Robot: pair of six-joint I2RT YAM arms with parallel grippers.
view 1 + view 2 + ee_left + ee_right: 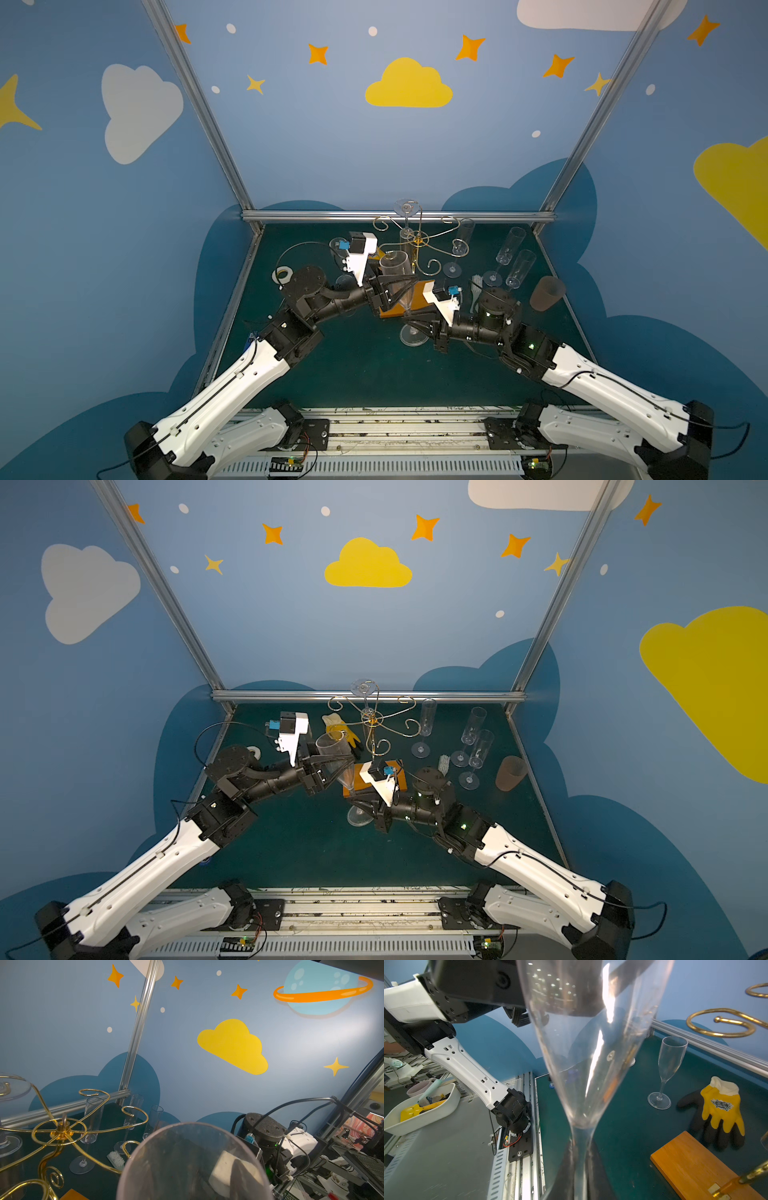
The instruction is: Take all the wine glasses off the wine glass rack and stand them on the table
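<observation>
The wine glass [395,266] [332,750] is upright with its rim up, in front of the wine glass rack [419,241] [372,719] and apart from its gold arms. Its foot [414,336] is low by the orange base [695,1165]. My right gripper [411,320] [580,1167] is shut on the stem. My left gripper [409,286] [197,1184] has its fingers against both sides of the bowl [591,1053]; they show only dimly through the glass in the left wrist view. A second glass [406,206] hangs upside down at the back of the rack.
Three slim flutes [461,245] [509,249] [519,270] stand to the right of the rack, with a white brush [477,286] and a brown cup on its side [546,293]. A yellow-and-black glove [340,729], another flute [668,1064] and a tape roll [282,274] are on the left.
</observation>
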